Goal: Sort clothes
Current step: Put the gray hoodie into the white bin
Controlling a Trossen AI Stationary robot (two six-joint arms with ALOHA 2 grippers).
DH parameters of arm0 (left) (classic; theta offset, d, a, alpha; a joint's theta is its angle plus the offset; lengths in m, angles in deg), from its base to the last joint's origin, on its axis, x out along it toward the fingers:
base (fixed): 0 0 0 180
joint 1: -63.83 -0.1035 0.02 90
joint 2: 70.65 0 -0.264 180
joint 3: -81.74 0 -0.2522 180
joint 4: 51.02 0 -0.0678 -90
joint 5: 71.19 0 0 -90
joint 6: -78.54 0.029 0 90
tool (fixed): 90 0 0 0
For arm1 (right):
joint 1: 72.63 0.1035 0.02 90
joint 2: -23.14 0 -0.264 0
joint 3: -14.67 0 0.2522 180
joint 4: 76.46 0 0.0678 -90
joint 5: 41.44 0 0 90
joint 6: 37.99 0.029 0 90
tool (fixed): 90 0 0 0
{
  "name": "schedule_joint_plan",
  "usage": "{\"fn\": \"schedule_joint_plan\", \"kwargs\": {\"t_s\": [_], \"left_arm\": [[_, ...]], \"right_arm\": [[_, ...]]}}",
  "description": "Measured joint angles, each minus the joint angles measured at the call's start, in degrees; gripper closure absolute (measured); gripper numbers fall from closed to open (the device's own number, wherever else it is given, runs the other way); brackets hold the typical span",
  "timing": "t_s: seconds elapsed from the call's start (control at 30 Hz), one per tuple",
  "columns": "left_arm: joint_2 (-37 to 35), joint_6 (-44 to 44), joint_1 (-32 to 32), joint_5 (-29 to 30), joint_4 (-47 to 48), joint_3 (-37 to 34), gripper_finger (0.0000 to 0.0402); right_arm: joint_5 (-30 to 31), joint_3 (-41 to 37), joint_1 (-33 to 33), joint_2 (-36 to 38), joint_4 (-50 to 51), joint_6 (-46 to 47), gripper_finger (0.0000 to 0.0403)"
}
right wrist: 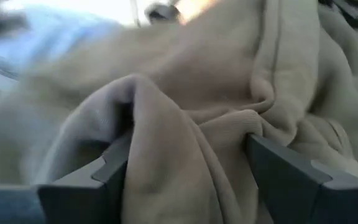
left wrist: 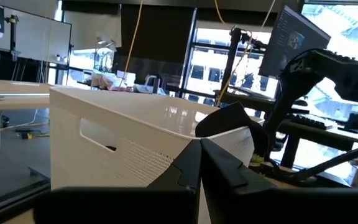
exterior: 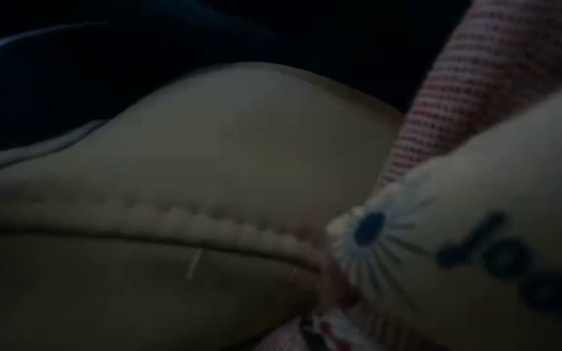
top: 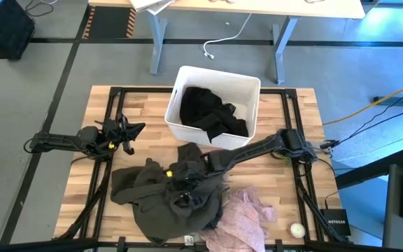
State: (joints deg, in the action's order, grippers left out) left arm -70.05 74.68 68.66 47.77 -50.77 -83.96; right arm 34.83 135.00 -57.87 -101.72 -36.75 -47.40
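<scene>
From above, the white bin [top: 214, 105] stands at the far middle of the tabletop [top: 138, 112] with a black garment [top: 212, 112] already inside it. The rest of the clothes lie heaped at the near edge: a large olive-green garment [top: 152, 192] spread wide, and a pale pink one [top: 247, 217] just beside it on the right. The right gripper [top: 180, 185] reaches down into the olive heap, while the left gripper [top: 128, 133] waits over the tabletop to the left of the bin, well apart from the pile.

The low view is almost filled by fabric pressed close to the lens: a tan fold [exterior: 193, 195], a pink knit patch [exterior: 496, 78] and what may be a printed pale cloth, though it is too close to read properly.

In the left wrist view the bin wall [left wrist: 123, 143] is near, and the left jaws sit clenched together, holding nothing.

In the right wrist view, the right jaws stand wide apart with a ridge of the olive-green garment [right wrist: 185, 143] bunched between them, not yet pinched.

The step in hand looks like the pick of the next garment. The next move calls for closing firmly on that ridge alone, then lifting high enough to pull it free of its neighbours.
</scene>
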Motion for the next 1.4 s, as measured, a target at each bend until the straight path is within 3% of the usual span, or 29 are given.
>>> {"fn": "schedule_joint_plan", "kwargs": {"t_s": [0.17,0.37,0.47,0.6,0.73,0.8,0.93,1.4], "left_arm": [[0.0,-2.1,0.0,0.0,2.2,0.0,0.0398],[0.0,-4.5,0.0,0.1,2.7,0.0,0.0398],[0.0,-5.3,0.0,0.1,3.3,0.0,0.0398],[0.0,-5.3,0.0,0.2,4.5,0.0,0.0398],[0.0,-5.2,0.0,0.2,4.4,0.0,0.0398],[0.0,-5.2,0.0,0.2,4.4,0.0,0.0398],[0.0,-5.2,0.0,0.3,4.4,0.0,0.0398],[0.0,-5.2,0.0,0.3,4.3,0.0,0.0398]], "right_arm": [[7.7,0.1,-2.7,-4.4,1.1,-3.4,0.0127],[5.4,0.3,-5.9,-10.0,0.9,-2.4,0.0128],[5.1,0.4,-6.0,-12.1,0.7,-2.4,0.0147],[3.1,0.4,-5.9,-12.9,0.8,-3.8,0.0226],[3.3,0.3,-5.8,-12.7,1.2,-6.0,0.0354],[3.9,0.2,-5.8,-12.2,1.6,-6.2,0.0382],[7.0,0.0,-5.6,-9.5,3.3,-6.1,0.0374],[9.6,-0.3,-5.8,8.7,8.0,-6.4,0.0389]]}}
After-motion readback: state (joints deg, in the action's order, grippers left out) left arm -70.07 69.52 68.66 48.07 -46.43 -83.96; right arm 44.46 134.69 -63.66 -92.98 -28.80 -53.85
